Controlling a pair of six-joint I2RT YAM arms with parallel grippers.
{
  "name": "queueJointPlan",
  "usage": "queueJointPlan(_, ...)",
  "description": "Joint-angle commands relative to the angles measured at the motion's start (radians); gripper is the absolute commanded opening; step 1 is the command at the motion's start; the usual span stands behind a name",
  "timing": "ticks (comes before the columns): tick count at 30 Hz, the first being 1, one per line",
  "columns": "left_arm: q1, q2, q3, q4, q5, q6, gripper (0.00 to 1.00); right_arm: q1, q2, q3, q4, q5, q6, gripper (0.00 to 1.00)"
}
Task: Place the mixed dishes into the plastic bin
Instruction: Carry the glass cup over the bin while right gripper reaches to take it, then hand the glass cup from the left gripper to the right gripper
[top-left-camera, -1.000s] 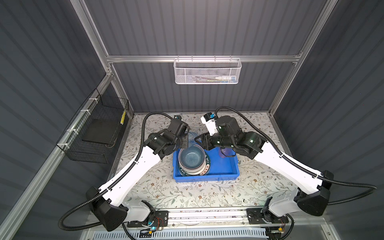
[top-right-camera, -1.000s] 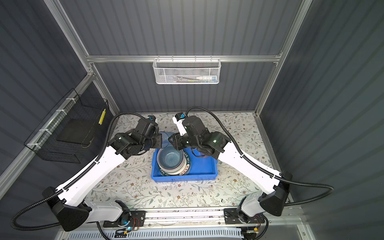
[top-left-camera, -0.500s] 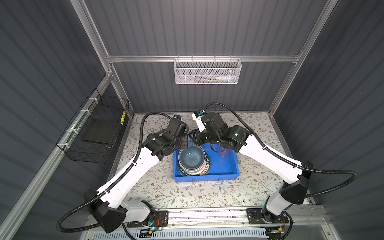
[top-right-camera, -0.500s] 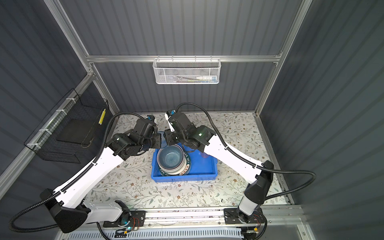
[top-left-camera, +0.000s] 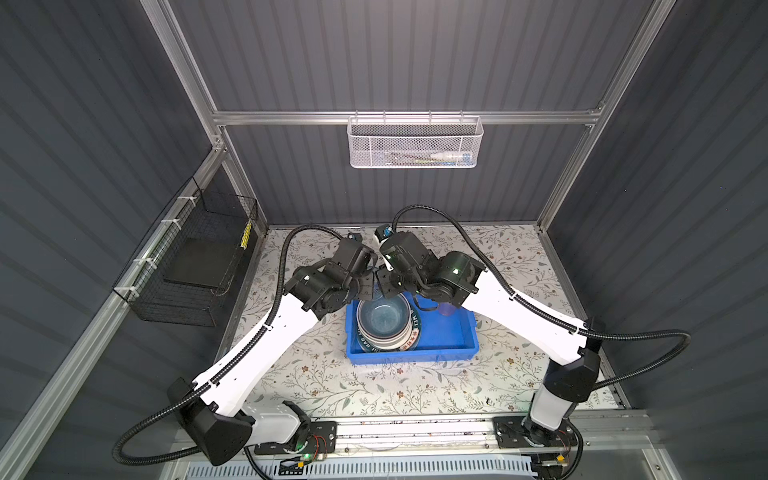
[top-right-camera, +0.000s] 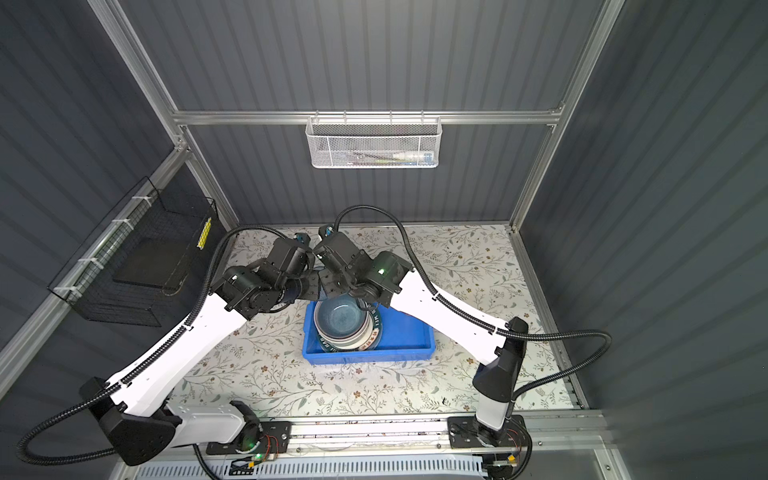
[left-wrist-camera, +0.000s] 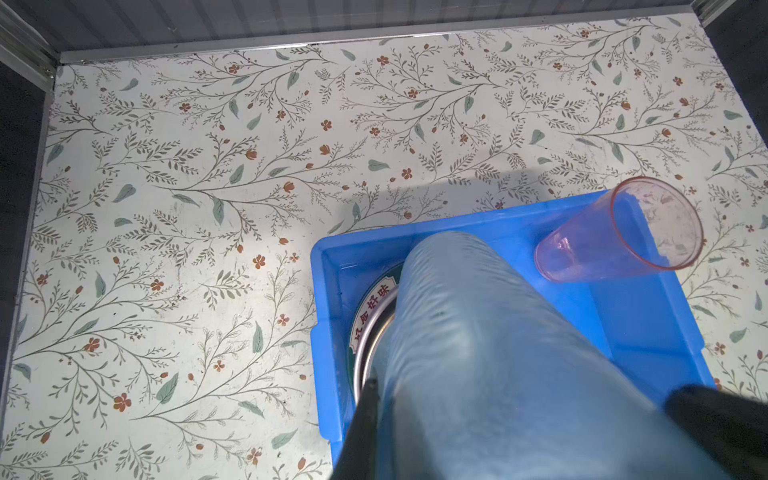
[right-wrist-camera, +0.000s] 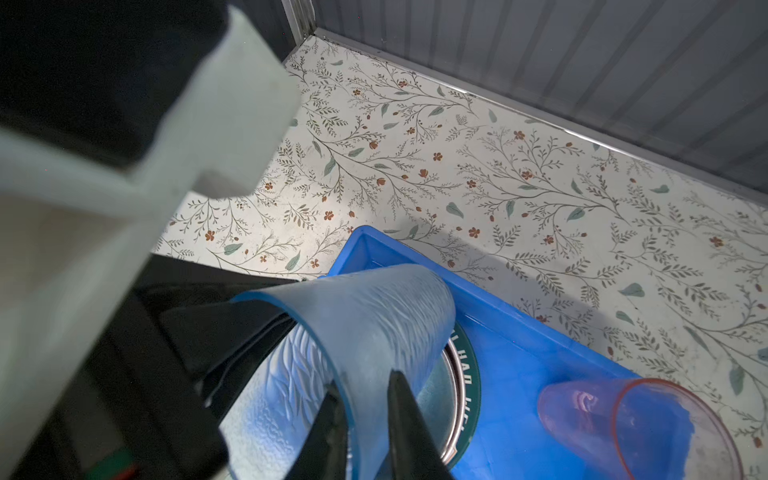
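Left wrist view: a blue translucent ribbed plastic tumbler (left-wrist-camera: 498, 353) is seen held on its side above one end of the bright blue rectangular plastic bin (left-wrist-camera: 326, 291), with its closed base pointed away from the camera and over the bin's corner. The left gripper (left-wrist-camera: 376, 399) is clamped on the tumbler's wall at the mouth. One black finger (left-wrist-camera: 365, 411) is seen outside the wall, while the other is only dimly made out through the plastic. Under the tumbler, inside the bin, a round plate with a green lettered rim (left-wrist-camera: 374, 299) is partly seen. A pink translucent plastic tumbler (left-wrist-camera: 615, 237) is leaned in the bin's far corner on the right-arm side, with its base down inside the bin and its open mouth raised at the rim. The bin is set on a floral-patterned tabletop (left-wrist-camera: 187, 187).

In the right wrist view the right gripper (right-wrist-camera: 361, 382) is placed at the same tumbler's mouth, just beside the left gripper. One finger is set inside the rim and one outside, and the gap between them is narrow. Whether the wall is actually pinched cannot be told.

In both top views the two grippers are seen close together above the bin's far edge on the left-arm side. A dark-blue glazed bowl (top-left-camera: 384, 318) is nested on a stack of further dishes at that end of the bin (top-right-camera: 370, 355).
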Motion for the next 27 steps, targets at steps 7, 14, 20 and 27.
queueJointPlan(7,-0.006,-0.091,0.085,0.036,0.140,0.008,0.10,-0.026,-0.022,-0.023,-0.050,0.047,0.039,0.00)
queueJointPlan(14,-0.006,-0.117,0.084,0.026,0.194,0.012,0.17,-0.026,-0.069,-0.064,-0.038,0.030,0.022,0.00)
queueJointPlan(20,-0.005,-0.125,0.081,0.014,0.233,0.013,0.22,-0.025,-0.118,-0.118,-0.014,0.028,0.013,0.00)
queueJointPlan(27,-0.004,-0.131,0.075,0.019,0.325,0.034,0.35,-0.030,-0.173,-0.179,-0.004,0.018,0.013,0.00)
